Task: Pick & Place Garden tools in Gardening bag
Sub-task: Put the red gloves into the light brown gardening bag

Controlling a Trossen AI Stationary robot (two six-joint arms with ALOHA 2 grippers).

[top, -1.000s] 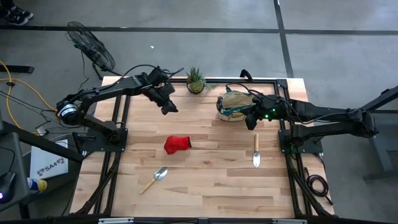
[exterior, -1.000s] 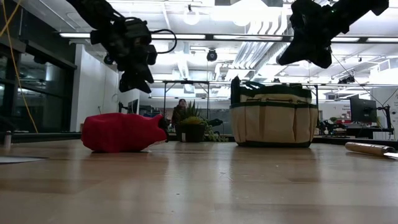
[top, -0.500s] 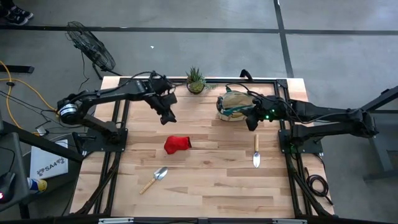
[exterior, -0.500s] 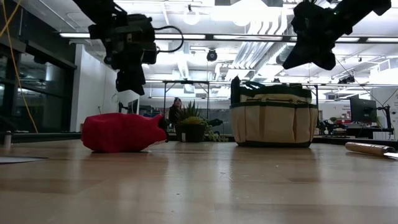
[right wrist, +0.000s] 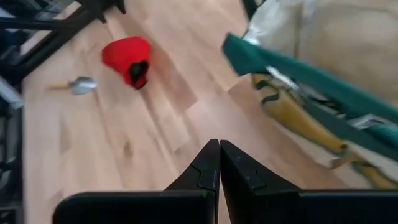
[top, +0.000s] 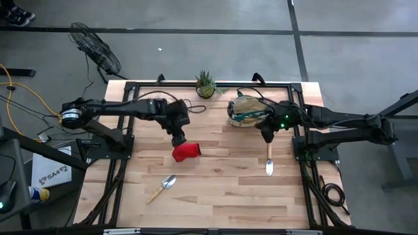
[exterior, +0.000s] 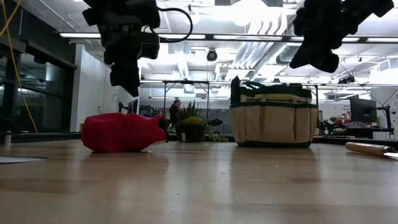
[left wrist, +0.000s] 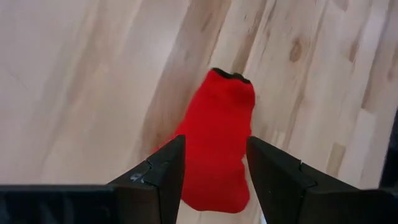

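A red glove (top: 185, 151) lies flat on the wooden table near its middle; it also shows in the low view (exterior: 121, 132) and the left wrist view (left wrist: 217, 146). My left gripper (top: 178, 138) hangs open just above it, touching nothing. The tan gardening bag (top: 247, 111) with green trim stands at the far right. My right gripper (top: 267, 135) is shut and empty beside the bag, above the table. One trowel (top: 268, 158) lies at the right, another (top: 161, 188) near the front left.
A spiky green potted plant (top: 205, 84) stands at the far edge, between the arms. The black frame rails (top: 124, 163) run along the table's left and right sides. A person shows far off in the room behind, in the low view (exterior: 176, 109).
My left gripper has moved from near the far edge toward the table's near edge and down, ending just above the red glove. My right gripper has shifted slightly toward the near edge beside the bag. The glove, bag and trowels have stayed put.
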